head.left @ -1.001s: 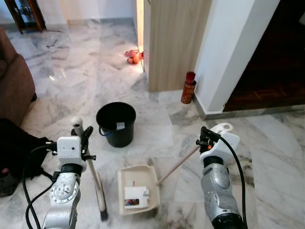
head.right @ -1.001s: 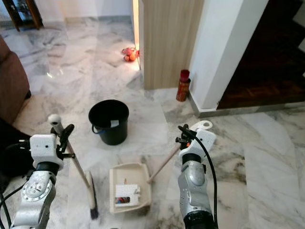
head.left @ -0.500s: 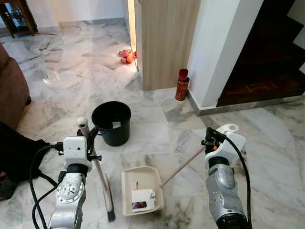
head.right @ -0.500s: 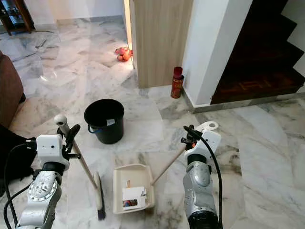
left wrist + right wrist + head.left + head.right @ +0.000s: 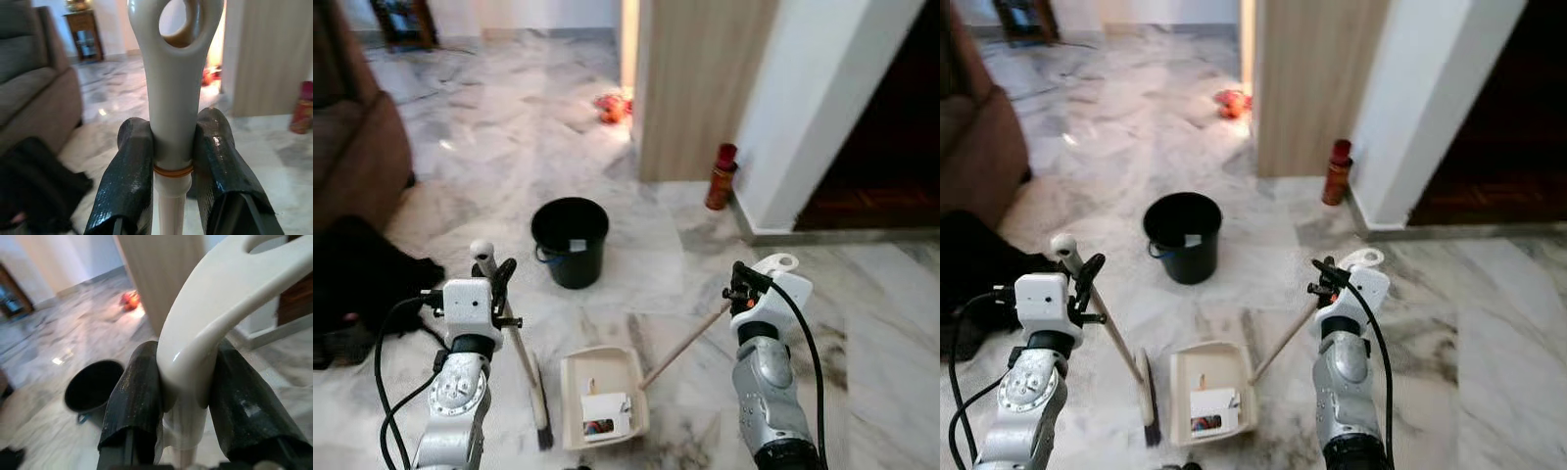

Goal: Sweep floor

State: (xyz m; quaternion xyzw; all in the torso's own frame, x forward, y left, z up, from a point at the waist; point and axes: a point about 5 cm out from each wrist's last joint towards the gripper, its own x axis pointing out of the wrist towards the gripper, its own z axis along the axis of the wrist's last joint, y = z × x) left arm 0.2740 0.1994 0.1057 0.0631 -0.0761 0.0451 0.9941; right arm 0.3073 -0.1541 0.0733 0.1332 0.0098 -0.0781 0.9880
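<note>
Left eye view: the robot stands on the marble floor (image 5: 862, 323) with a broom in one claw and a dustpan in the other.

Its left gripper (image 5: 173, 161) pinches the pale handle of the broom (image 5: 521, 357), whose dark bristles rest on the floor just beside the dustpan (image 5: 602, 397). Its right gripper (image 5: 188, 396) is clamped on the curved top of the dustpan's long handle. Scraps and a white card lie in the pan. A black bucket (image 5: 570, 240) stands beyond, near a red can (image 5: 721, 176) by the wall.
</note>
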